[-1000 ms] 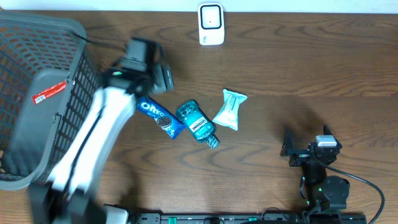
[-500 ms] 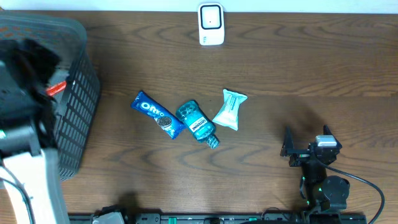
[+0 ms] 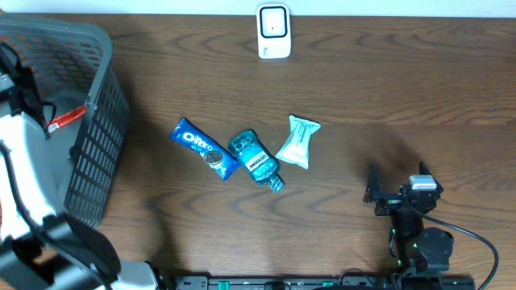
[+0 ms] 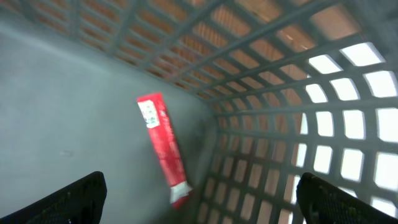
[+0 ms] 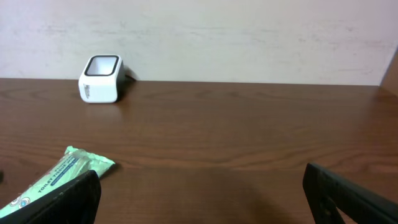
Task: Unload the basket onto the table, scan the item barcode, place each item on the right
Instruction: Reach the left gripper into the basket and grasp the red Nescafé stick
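Inside the grey basket (image 3: 97, 129) lies a red tube-like pack (image 3: 64, 118), which the left wrist view shows as the red pack (image 4: 163, 146) on the basket floor by the mesh wall. My left gripper (image 4: 199, 208) hangs over it, open and holding nothing; from overhead the left gripper (image 3: 31, 103) sits at the basket's left side. The white scanner (image 3: 274, 31) stands at the table's far edge. My right gripper (image 3: 397, 173) rests open and empty at the front right, facing the scanner (image 5: 101, 79).
A blue Oreo pack (image 3: 205, 149), a teal mouthwash bottle (image 3: 256, 159) and a pale green wipes packet (image 3: 298, 141) lie together mid-table. The wipes packet (image 5: 62, 177) shows at the left of the right wrist view. Basket mesh walls (image 4: 298, 124) close in on the left gripper.
My left arm has swung left from above the Oreo pack into the basket, its jaws staying wide. The right arm and the table items have not moved.
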